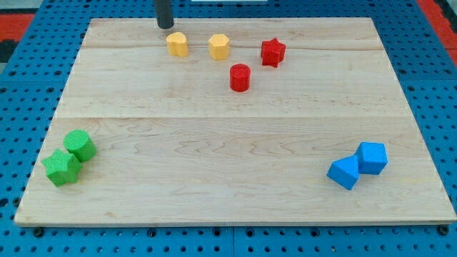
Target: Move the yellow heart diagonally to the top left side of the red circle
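Near the top edge of the wooden tabletop [235,171], left of centre, my tip [166,26] rests on the board just above and slightly left of the yellow heart [177,44], close to it though contact cannot be made out. I carry no pincer, only the dark rod, so nothing opens or clamps. Just right of the heart sits a yellow hexagonal block [219,47], apart from it. Further right, the red star [273,52] lies near the top edge, and the red circle [240,77], an upright cylinder, stands below and between the hexagon and the star. By the bottom left corner, a green cylinder [80,145] touches a green star [62,168] just below it. Toward the bottom right corner, two blue blocks, the left one [344,172] and the right one [372,157], sit touching.
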Controlling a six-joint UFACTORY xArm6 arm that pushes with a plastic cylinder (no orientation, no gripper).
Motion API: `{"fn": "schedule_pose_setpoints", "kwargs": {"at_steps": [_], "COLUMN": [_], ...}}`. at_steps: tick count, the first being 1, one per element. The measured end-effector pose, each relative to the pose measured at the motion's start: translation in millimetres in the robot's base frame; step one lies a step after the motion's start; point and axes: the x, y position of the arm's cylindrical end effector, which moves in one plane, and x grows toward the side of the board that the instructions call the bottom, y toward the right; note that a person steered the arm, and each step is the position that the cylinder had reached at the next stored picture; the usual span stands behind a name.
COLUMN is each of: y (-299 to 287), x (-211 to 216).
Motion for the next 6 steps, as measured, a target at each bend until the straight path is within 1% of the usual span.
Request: {"fn": "schedule_pose_setpoints", "kwargs": {"at_steps": [1, 2, 3, 4, 5, 6], "y": [1, -6, -32, 5, 44, 40], "x": [53, 72, 56, 36, 70, 90]}}
